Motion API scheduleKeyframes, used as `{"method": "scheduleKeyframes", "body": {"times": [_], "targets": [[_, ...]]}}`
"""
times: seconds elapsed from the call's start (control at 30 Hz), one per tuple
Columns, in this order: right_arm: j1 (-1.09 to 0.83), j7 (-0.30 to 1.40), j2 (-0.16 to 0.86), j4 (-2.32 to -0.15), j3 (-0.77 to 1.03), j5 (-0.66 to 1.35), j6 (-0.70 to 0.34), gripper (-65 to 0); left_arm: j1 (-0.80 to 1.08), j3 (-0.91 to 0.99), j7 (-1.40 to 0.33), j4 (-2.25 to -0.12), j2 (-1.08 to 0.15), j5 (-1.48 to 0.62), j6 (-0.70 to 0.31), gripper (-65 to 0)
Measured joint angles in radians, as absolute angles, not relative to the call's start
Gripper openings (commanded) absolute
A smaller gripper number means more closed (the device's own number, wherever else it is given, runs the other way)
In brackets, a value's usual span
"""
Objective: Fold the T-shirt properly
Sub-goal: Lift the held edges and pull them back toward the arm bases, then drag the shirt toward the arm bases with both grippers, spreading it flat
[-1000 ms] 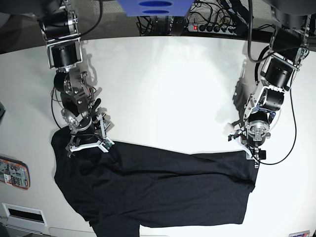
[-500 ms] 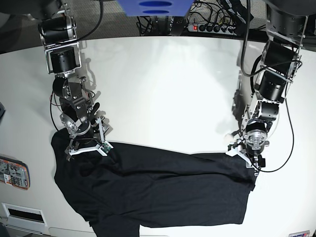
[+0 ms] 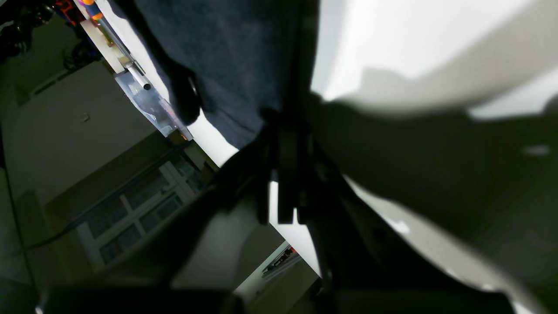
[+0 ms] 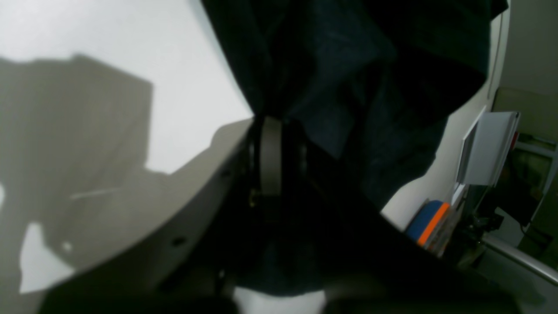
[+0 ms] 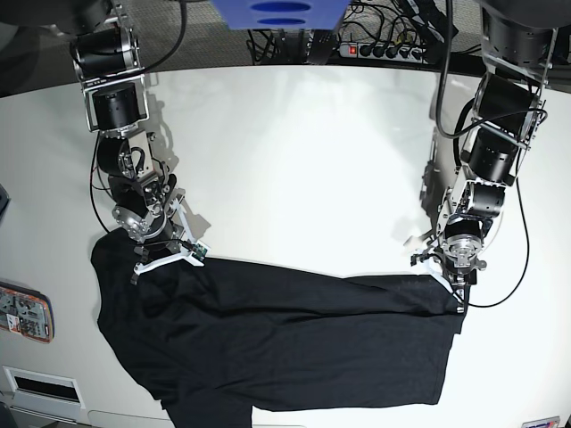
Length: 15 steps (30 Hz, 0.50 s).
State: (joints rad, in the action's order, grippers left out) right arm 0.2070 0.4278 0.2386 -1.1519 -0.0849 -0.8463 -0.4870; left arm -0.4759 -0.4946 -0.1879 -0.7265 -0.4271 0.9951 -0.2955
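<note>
Two grippers pinch the far edge of a black T-shirt [image 5: 285,343] spread on a white table [image 5: 294,160], its long axis running left to right across the near side in the base view. The garment lies flat but creased. One sleeve [image 5: 210,410] reaches the near table edge at that view's lower left, where the cloth bunches wider. The straight, squared end sits at the view's right, so the shirt lies sideways to the robot, neither end toward it.

At the base view's left, the right gripper [image 5: 165,259] is down on the far left corner of the fabric. Its wrist camera shows the jaws drawn together with dark cloth gathered and clamped between them, folds of T-shirt [image 4: 348,87] rising above the fingers [image 4: 270,152].

At the base view's right, the left gripper [image 5: 451,281] meets the far right corner of the shirt. Its wrist view, dim and blurred, shows the fingers [image 3: 285,174] closed tight on the T-shirt [image 3: 235,56] edge, white tabletop bright beside them.

Both arms reach in from the far side of the table, well apart, one at each end of the far edge. A power strip [image 5: 379,49] and cables lie beyond the table's far rim, and a flat printed item [image 5: 25,312] sits at its left edge, apart from the shirt.
</note>
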Motion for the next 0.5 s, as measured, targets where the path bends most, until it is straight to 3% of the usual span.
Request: {"method": "scheduleKeyframes", "body": {"times": [0.3, 0.5], "targets": [[0.160, 0.505, 0.249, -1.286, -0.080, -0.865, -0.545, -65.0, -0.362, -0.481, -0.175, -0.937, -0.505, 0.968, -0.303, -65.0], [0.057, 0.508, 0.250, -1.395, -0.076, -0.868, -0.539, -65.0, -0.219, -0.283, -0.167, -1.114, -0.507, 0.965, -0.323, -65.0]]}}
